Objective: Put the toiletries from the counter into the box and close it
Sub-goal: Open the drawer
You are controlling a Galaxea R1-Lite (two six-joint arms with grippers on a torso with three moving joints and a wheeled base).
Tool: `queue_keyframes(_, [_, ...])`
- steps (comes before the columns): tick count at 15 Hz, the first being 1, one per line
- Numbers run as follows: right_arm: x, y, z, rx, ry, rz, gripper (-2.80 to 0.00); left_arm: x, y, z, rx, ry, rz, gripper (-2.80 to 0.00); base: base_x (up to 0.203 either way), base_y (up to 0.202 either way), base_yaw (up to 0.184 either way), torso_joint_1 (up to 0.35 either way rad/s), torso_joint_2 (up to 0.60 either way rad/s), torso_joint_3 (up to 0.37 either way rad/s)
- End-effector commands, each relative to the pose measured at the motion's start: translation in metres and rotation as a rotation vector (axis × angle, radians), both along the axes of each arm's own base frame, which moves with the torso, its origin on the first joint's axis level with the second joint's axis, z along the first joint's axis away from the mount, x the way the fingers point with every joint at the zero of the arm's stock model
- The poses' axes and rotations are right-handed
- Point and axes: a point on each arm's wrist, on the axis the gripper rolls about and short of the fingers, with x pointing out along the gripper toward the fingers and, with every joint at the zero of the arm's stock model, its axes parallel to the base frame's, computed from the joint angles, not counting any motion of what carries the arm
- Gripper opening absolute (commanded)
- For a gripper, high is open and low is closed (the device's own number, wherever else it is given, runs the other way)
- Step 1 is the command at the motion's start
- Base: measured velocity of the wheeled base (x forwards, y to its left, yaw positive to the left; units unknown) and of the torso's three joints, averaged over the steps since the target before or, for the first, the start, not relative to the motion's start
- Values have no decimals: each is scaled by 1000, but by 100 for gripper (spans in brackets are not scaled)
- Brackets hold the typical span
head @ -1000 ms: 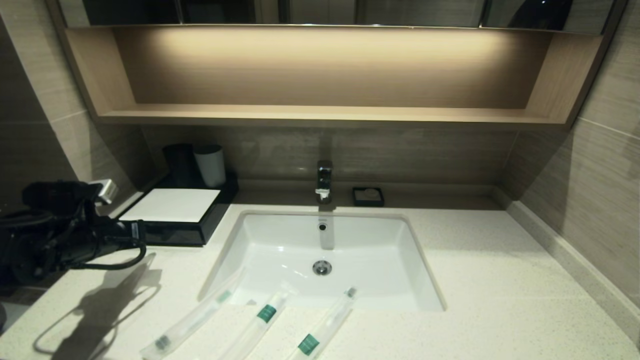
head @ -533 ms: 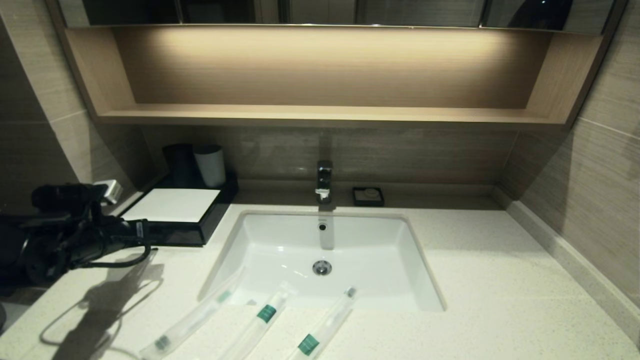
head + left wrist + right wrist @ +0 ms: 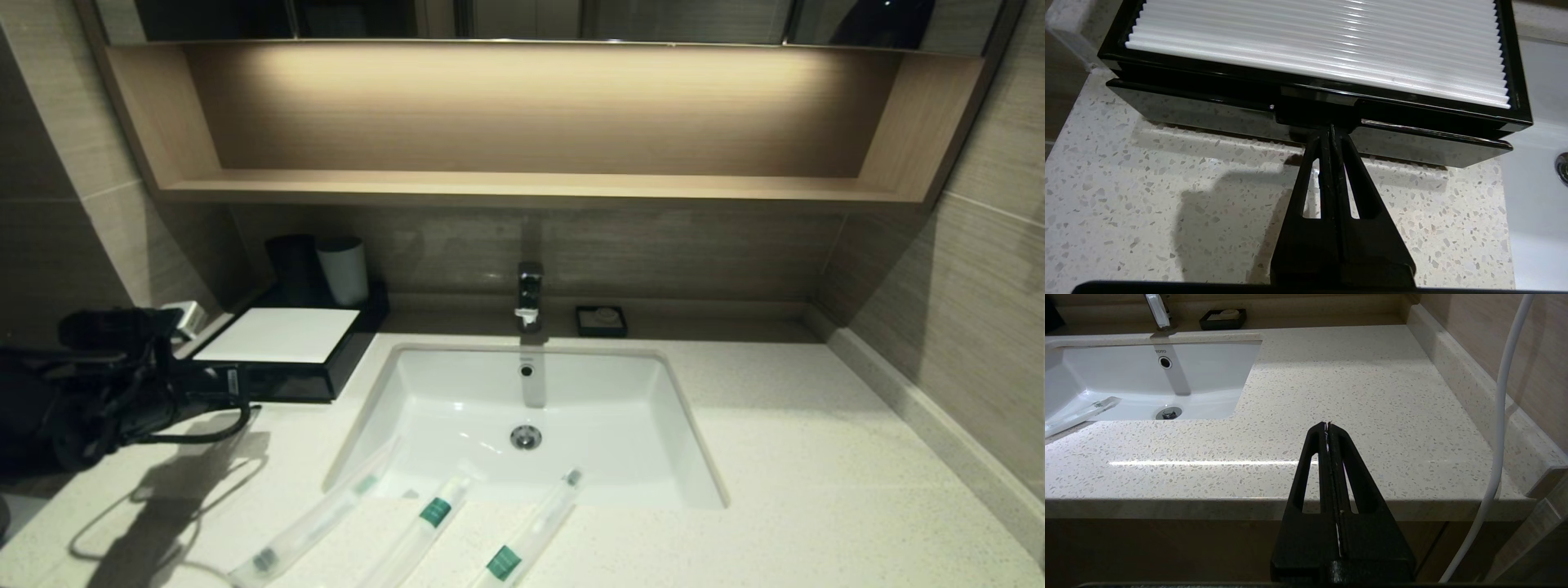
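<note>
With its fingers pressed flat together, the left gripper [image 3: 1331, 130] has its tips touching the middle of the box's [image 3: 282, 347] black front, right at the drawer pull, holding nothing. Over the last second it has slid in closer along the counter's [image 3: 816, 457] far-left side, so it looks like the drawer is about to be worked open, though it sits nearly flush for now. All three toiletries [image 3: 424, 523] lie untouched along the near edge in front of the sink [image 3: 694, 457], their far tips poking over its rim, well apart from the box. Nothing is packed yet. The right gripper [image 3: 1328, 425] hangs off the near-right edge, fingers pinched together and empty
</note>
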Motion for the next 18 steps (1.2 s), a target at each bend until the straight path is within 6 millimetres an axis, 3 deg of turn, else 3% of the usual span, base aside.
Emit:
queue_keyframes(1, [0,0,0,0,0,0,-280,-2,0,1,0,-36,-14,-280,0,0,0,0,0,0])
queue_keyframes(11, [0,0,0,0,0,0,-280,-10,15,-4,31,-92,1,-280,0,0,0,0,0,0])
queue_keyframes(18, [0,0,0,0,0,0,-280,-14,14,-10,37,-91,-1,-280,0,0,0,0,0,0])
